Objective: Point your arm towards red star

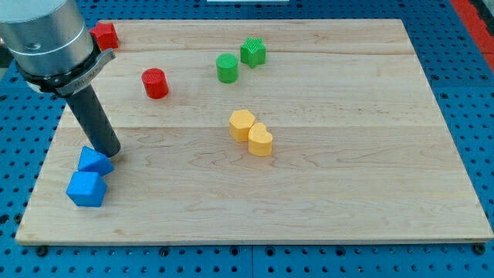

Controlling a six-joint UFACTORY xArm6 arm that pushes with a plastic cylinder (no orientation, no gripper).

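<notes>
Small red plastic star block (104,35), you'll find it at the board's far eleven o'clock corner, lying flat on the pale wood, partly hidden behind the arm's grey housing, points hard to discern.

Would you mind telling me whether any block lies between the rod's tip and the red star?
Nothing visible does. My tip sits beside the blue blocks; the red star is toward the view's top, and the red cylinder stands off to the right.

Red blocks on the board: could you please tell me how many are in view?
2. The red star sits at the view's top left, partly hidden behind the arm; the red cylinder lies to its lower right. My tip touches a blue block.
</notes>
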